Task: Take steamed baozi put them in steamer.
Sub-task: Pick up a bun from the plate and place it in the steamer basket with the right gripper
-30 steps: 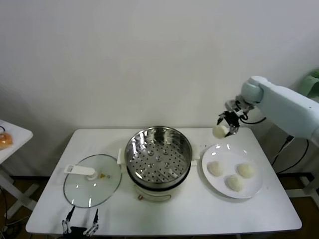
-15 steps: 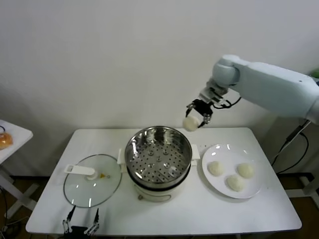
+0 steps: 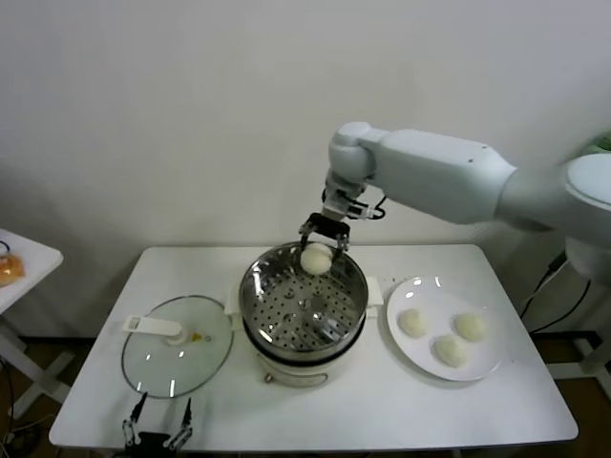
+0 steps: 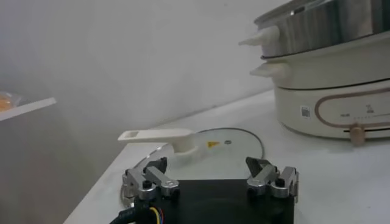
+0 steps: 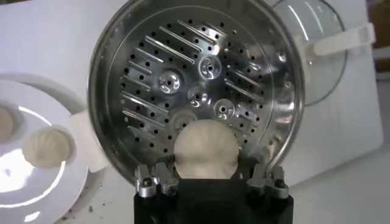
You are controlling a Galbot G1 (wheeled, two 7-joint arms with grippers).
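The left hand (image 3: 153,436) is hanging at the bench's (image 3: 382,410) near edge by the left corner, its fingers (image 4: 149,180) standing apart with nothing between them. Just beyond it the glass lid (image 3: 177,345) is lying flat on the bench, its white handle (image 4: 161,137) pointing toward the left edge. Beside the lid, at the middle of the bench, the steamer (image 3: 303,291) is sitting on its cream pot base (image 3: 296,367), the perforated bottom (image 5: 189,97) showing bare. Toward the right edge a white plate (image 3: 487,361) is carrying three baozi (image 3: 449,350), close together but apart from one another. Farther back, the right hand (image 3: 325,232) is hovering over the far rim of the steamer, its fingers clamped on the fourth bun (image 5: 205,149); the held bun (image 3: 317,257) is hanging above the basket's far side and is not touching the bottom. In the right wrist view two plate baozi (image 5: 47,147) are showing beside the steamer. At the far left a small side table (image 3: 24,258) is standing with an orange item (image 3: 8,270) on it.
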